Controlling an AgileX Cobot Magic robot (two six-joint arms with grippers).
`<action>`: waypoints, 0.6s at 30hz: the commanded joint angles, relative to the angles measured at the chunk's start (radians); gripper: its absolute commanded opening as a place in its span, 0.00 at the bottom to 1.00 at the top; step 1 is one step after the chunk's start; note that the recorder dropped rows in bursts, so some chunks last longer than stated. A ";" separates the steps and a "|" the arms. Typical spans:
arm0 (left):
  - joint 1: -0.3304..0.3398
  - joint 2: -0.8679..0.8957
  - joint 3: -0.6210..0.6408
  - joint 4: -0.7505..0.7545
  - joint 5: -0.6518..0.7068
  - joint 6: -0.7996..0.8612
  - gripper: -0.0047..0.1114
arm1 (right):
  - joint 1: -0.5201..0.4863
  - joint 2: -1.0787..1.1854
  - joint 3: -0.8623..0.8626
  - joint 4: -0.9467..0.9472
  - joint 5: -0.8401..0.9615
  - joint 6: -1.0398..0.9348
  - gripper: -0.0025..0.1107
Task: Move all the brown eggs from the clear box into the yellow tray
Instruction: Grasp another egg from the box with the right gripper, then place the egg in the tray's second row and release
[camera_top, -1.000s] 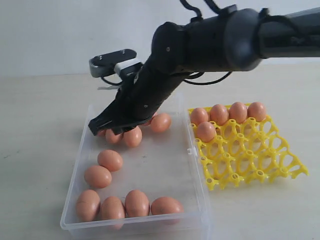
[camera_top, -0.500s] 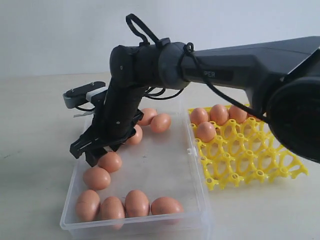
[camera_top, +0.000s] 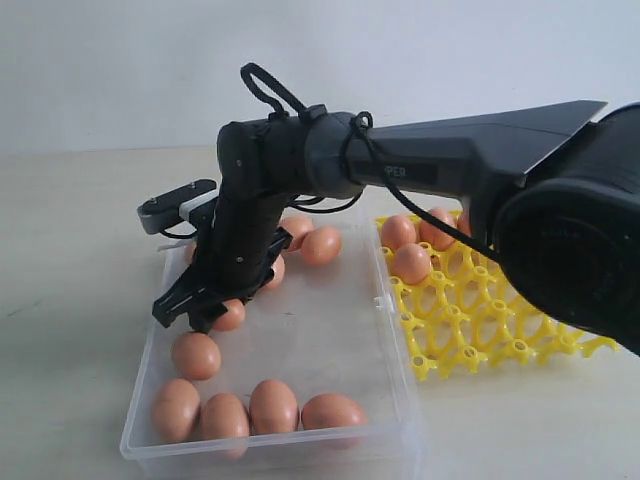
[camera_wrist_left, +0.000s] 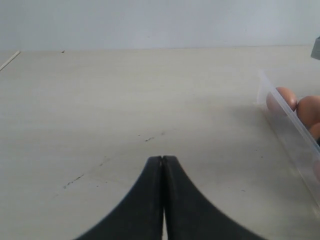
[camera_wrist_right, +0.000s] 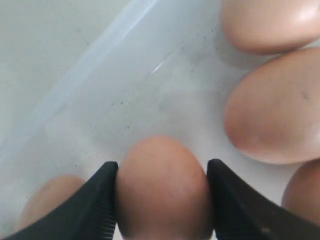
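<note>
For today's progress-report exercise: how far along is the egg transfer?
Done: at least three brown eggs sit in the yellow tray; the arm hides more cells. In hand: right gripper clamps one egg in the clear box. Left: about ten loose eggs there.

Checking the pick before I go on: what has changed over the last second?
The right pincer swung from the far eggs toward the near end of the clear box and now clamps one brown egg by its left wall. Other eggs, box and yellow tray stayed put.

Plain pale wall (camera_top: 100, 60), beige tabletop (camera_top: 60, 250)
</note>
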 joint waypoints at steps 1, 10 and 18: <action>-0.005 -0.006 -0.004 -0.006 -0.014 -0.006 0.04 | -0.028 -0.079 0.026 0.006 -0.111 0.033 0.02; -0.005 -0.006 -0.004 -0.006 -0.014 -0.006 0.04 | -0.131 -0.402 0.557 -0.074 -0.735 0.068 0.02; -0.005 -0.006 -0.004 -0.006 -0.014 -0.006 0.04 | -0.306 -0.596 0.966 -0.101 -1.124 0.127 0.02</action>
